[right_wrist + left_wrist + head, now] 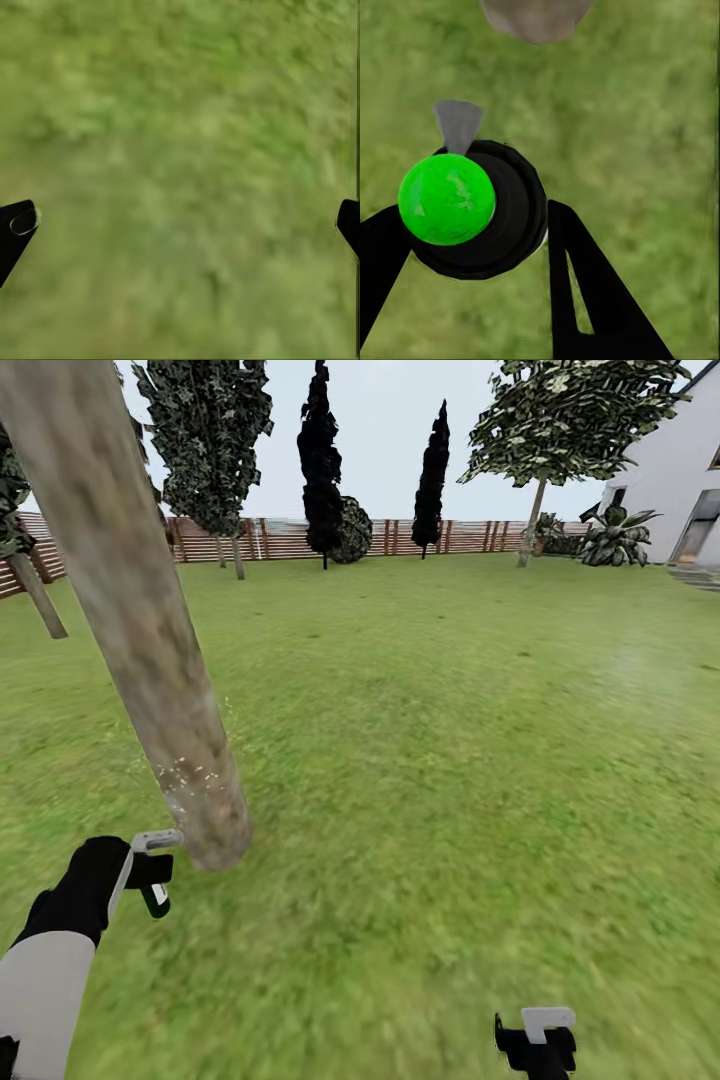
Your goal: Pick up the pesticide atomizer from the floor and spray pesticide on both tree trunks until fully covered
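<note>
**Spraying the near trunk, low down**

Left hand [472,225] pinching the pesticide atomizer [480,214], fingers pressed against either side of its round black body. Top showing bright green in the left wrist view, grey nozzle pointed toward the tree trunk [130,620] just ahead. Held close beside the trunk's base, probably so the cloud lands on the bark instead of drifting onto the grass [450,760]. Pesticide [190,772] visible as white specks scattered over the lowest stretch of trunk; bark higher up looking bare, so coverage judged far from complete. Amount left inside the bottle impossible to tell.

Right hand [180,225] spread wide, holding nothing, hanging low over the lawn, likely parked out of the way. Fence [430,536] and other trees [560,420] well apart, across the garden.
</note>
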{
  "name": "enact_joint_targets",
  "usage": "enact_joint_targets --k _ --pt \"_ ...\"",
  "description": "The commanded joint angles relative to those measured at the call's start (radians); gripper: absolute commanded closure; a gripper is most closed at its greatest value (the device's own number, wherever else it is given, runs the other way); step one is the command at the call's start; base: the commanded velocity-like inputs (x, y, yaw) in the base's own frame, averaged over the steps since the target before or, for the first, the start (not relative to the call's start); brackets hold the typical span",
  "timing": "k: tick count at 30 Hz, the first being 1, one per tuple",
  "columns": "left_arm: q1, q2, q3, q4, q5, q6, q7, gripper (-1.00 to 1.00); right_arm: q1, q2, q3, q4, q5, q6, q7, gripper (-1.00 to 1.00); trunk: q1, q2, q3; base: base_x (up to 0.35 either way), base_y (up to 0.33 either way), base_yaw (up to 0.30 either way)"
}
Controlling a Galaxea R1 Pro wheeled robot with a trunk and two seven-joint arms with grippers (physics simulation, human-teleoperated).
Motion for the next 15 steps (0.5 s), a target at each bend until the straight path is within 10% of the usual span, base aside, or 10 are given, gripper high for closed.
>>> enact_joint_targets --k 1,15 --pt "0.000 0.000 0.017 0.002 0.004 -0.001 0.001 1.00 0.000 0.000 0.000 0.000 0.000 0.000 0.000 -1.00 0.000 0.000 0.000 0.229 -0.197 0.000" --pt "0.001 -0.001 0.034 0.070 0.004 -0.054 0.080 1.00 0.000 0.001 0.001 0.000 0.000 0.000 0.000 -1.00 0.000 0.000 0.000 0.110 -0.238 0.045"
